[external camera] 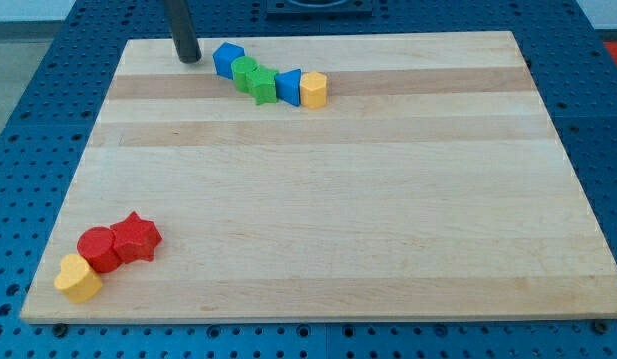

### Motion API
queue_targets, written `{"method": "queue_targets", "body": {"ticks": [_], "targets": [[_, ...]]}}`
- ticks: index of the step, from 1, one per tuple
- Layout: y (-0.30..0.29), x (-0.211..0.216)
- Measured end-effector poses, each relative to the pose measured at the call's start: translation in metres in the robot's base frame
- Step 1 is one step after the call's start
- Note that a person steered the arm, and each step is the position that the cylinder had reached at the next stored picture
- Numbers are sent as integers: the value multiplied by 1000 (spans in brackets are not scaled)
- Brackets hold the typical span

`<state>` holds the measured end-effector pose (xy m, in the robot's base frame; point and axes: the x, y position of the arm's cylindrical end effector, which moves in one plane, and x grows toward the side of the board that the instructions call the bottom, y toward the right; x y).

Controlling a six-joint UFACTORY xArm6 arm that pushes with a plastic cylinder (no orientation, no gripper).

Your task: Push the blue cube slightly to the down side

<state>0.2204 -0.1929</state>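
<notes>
The blue cube (227, 59) sits near the view's top, left of centre, on the wooden board (328, 199). It is the left end of a touching row. To its right come a green round block (246, 71), a green star (263, 85), a blue triangle (288, 86) and a yellow hexagon (313, 89). My tip (189, 58) stands on the board just left of the blue cube, with a small gap between them.
At the view's bottom left a red star (138, 237), a red cylinder (99, 249) and a yellow heart (78, 279) lie touching in a row. A blue perforated table surrounds the board.
</notes>
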Motion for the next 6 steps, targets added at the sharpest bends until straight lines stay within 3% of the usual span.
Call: {"method": "queue_targets", "body": {"ticks": [3, 6], "targets": [[36, 7], [50, 62]]}}
